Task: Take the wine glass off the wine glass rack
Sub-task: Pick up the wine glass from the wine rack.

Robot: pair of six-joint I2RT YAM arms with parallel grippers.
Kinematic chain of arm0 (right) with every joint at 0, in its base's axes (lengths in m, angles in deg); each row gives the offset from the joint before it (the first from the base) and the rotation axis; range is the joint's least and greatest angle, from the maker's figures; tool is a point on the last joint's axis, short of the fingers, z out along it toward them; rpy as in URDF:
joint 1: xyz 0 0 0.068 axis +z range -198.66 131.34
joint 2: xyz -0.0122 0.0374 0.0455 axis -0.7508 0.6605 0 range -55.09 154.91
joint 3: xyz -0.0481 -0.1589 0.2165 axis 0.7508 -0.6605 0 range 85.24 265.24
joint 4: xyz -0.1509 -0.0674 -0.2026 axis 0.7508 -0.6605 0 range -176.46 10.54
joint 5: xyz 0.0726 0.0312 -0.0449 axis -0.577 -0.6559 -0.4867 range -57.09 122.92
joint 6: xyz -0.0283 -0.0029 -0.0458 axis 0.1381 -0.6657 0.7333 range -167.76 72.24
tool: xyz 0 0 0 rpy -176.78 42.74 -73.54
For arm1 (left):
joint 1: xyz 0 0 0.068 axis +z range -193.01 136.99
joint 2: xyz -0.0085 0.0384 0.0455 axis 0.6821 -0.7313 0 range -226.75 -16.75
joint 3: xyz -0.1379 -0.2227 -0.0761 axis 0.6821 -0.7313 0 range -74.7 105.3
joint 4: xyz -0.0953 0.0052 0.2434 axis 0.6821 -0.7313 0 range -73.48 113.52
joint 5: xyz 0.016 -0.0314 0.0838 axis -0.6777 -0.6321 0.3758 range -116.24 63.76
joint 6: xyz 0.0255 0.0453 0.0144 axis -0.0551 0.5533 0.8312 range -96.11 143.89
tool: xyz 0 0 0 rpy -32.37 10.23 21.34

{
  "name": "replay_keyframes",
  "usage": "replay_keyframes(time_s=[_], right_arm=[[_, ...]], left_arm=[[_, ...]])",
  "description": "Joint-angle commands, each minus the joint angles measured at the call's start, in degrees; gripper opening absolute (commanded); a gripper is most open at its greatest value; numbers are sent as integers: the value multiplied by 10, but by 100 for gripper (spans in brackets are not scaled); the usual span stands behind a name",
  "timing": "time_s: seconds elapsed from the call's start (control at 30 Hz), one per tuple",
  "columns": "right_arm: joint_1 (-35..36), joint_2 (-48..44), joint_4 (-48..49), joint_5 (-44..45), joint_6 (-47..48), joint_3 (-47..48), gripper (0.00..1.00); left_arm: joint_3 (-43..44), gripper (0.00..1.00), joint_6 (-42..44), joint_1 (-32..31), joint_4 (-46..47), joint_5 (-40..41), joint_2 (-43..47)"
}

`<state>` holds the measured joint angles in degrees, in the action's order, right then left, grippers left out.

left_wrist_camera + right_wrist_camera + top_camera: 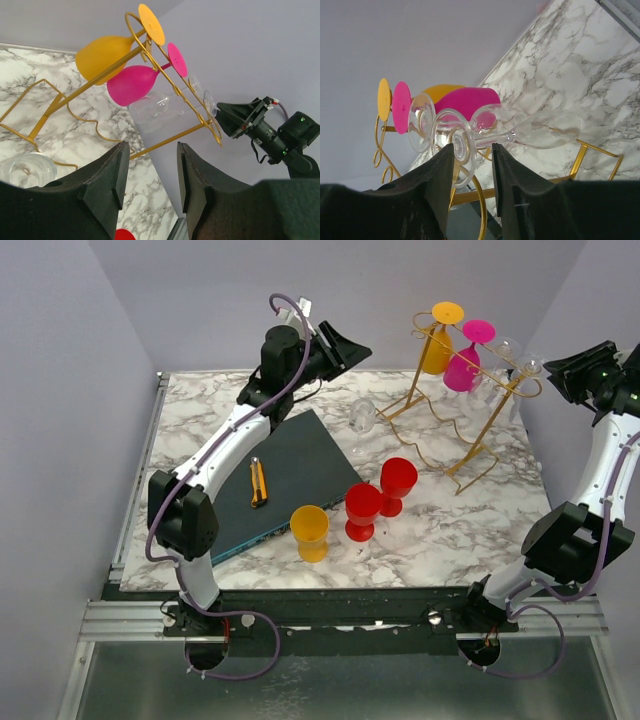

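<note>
Underneath, white-and-grey marble surface [450, 540]. At far right corner, tall thin gold wire wine glass rack [470, 196], upright on slanted legs. Facing it from well apart, left black pincer [152, 150]: released, empty. At rack's end, right black pincer [472, 150], fingers flanking foot of clear stemmed wine glass [545, 131]; clamped or not, cannot tell. Glass hung on the rails beside opaque pink wine glass [462, 370] and opaque orange wine glass [436, 352].

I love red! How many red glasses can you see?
2. Both stand upright on the marble table, before the gold rack: the near red glass, and the far red glass just behind it.
</note>
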<state>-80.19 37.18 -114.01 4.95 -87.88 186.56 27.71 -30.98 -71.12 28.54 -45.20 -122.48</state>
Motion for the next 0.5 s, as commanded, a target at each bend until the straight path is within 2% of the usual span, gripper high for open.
replay_keyframes(time_s=[0.0,0.2,0.47], right_arm=[[-4,10,15,-33,-10,9,41],[-4,16,10,-37,-9,19,38],[-4,23,7,-50,-19,28,33]], left_arm=[[-77,49,31,8,9,4,66],[-150,49,45,16,10,7,126],[-192,49,39,21,8,9,172]])
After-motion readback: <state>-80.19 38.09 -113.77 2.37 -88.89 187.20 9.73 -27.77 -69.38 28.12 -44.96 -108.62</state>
